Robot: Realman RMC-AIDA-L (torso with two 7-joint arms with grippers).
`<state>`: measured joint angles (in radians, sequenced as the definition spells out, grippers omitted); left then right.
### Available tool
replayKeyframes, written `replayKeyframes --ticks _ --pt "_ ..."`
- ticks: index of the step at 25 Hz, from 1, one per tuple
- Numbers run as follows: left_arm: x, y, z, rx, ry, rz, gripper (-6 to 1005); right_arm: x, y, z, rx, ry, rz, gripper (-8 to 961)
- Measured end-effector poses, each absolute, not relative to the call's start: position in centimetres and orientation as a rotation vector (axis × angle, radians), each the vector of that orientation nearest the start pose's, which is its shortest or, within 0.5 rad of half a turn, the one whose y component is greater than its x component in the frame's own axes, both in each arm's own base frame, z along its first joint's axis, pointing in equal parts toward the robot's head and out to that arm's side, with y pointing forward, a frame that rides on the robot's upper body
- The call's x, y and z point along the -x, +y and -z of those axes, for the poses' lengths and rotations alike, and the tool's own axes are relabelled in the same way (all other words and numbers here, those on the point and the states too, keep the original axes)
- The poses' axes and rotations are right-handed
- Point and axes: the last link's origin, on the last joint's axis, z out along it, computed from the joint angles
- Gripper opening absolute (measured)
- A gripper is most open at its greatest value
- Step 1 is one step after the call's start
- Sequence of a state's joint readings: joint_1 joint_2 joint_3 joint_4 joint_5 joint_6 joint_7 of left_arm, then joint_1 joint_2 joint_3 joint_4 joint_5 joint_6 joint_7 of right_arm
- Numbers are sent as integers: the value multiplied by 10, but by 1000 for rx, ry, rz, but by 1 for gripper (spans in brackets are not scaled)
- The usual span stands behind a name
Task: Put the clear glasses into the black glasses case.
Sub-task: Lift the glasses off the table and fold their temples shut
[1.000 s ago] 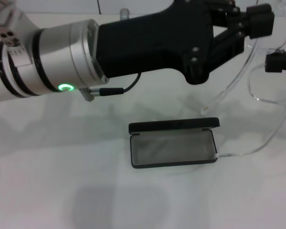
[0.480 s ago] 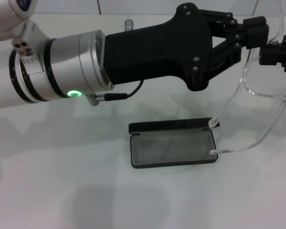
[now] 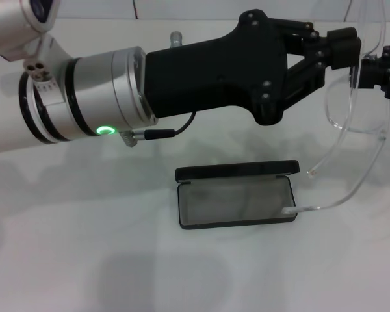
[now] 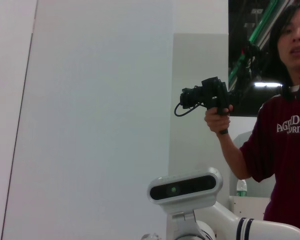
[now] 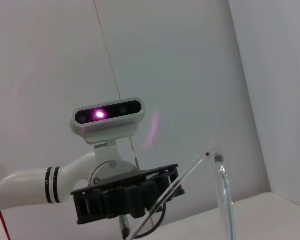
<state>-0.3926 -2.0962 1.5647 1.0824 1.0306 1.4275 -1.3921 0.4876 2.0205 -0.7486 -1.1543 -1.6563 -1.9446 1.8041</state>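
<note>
The black glasses case [image 3: 237,200] lies open on the white table [image 3: 84,247], grey lining up, its lid [image 3: 237,171] folded back on the far side. The clear glasses [image 3: 338,123] hang in the air above the case's right end. My left gripper [image 3: 348,44] and my right gripper [image 3: 377,68] are both shut on their upper frame. One clear arm tip [image 3: 290,211] hovers over the case's right end. The other tip [image 3: 312,173] hovers just right of the lid. The right wrist view shows a glasses arm [image 5: 224,195] close up, with the left gripper [image 5: 127,197] behind it.
My left arm [image 3: 104,97] spans the upper table from the left, high above the surface. A small metal post [image 3: 176,37] sticks out from the arm. In the left wrist view a person [image 4: 285,135] holds a black hand controller behind my right arm's wrist camera.
The glasses have shifted a little, one arm tip staying over the case's right end. One tip has since moved away from the lid corner. Both grippers drew closer together.
</note>
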Motion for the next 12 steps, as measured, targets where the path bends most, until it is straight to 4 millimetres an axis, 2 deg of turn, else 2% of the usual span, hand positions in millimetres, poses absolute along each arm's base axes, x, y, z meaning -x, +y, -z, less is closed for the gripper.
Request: replayKeyframes --ticks 12 --pt "90 295 10 2713 -96 1547 56 -181 313 -106 2844 391 -1007 115"
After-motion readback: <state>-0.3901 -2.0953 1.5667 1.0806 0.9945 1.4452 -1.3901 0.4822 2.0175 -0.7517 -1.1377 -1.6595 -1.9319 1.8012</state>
